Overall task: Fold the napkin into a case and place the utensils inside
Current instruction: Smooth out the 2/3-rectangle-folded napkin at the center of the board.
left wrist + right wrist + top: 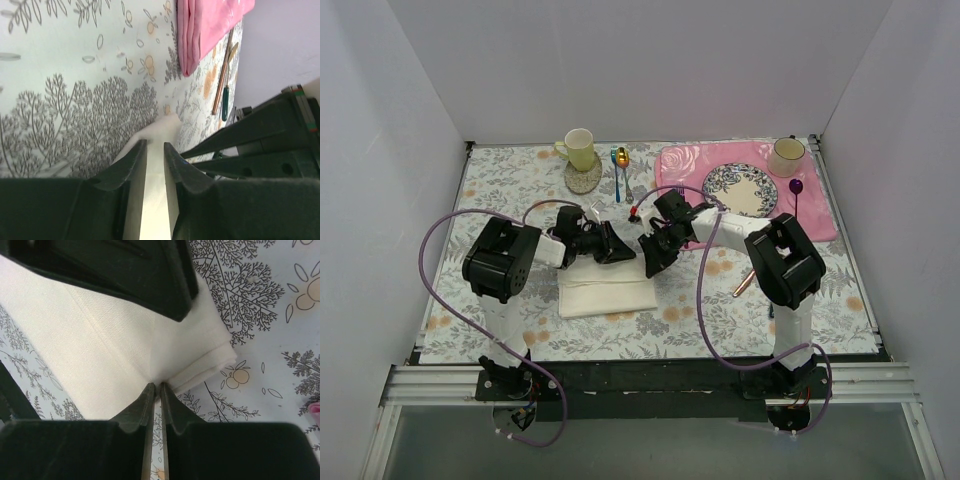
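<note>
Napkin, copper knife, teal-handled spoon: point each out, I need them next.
napkin [608, 297], top external view, middle of the folded cloth.
copper knife [220, 80], left wrist view, midway along its shaft.
teal-handled spoon [225, 104], left wrist view, on the teal handle.

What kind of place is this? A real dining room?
Probably not: it looks like a robot test booth dressed as a dinner table. Plain white walls box in a flowery tablecloth, a plate sits on a pink placemat, and two robot arms reach down to a napkin.
</note>
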`<state>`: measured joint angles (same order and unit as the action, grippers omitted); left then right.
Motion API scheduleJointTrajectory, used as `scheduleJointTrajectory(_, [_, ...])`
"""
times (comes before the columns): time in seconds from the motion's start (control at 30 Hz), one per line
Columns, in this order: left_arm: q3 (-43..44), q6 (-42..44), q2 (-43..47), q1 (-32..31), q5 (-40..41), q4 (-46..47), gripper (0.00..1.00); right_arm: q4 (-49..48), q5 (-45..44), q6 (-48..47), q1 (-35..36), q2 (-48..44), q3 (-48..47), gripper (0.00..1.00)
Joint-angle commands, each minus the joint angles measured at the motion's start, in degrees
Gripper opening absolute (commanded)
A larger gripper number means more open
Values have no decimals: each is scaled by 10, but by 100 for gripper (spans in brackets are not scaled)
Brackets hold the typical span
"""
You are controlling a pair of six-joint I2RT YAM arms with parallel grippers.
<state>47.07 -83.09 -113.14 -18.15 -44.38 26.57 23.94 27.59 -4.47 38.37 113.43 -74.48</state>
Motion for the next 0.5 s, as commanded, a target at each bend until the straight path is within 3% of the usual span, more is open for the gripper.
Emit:
scheduleJointTrajectory(0.0, [-38, -10, 62, 22, -19, 30, 26, 0, -55, -16, 4, 30, 42, 15])
scheduleJointTrajectory(0.1, [-34, -12, 106, 29, -68, 28, 29, -2, -57, -12, 3, 34, 45, 15])
scheduleJointTrajectory(0.23, [-41, 13, 138, 46, -116, -48, 29, -2, -59, -9, 4, 37, 43, 15])
scheduleJointTrajectory(0.33, [-58, 74, 144, 79, -121, -140, 29, -5, -63, -9, 3, 42, 42, 15])
scheduleJointTrajectory(0.47, [-67, 149, 109, 172, -128, -240, 27, -1, -64, -9, 0, 48, 39, 15])
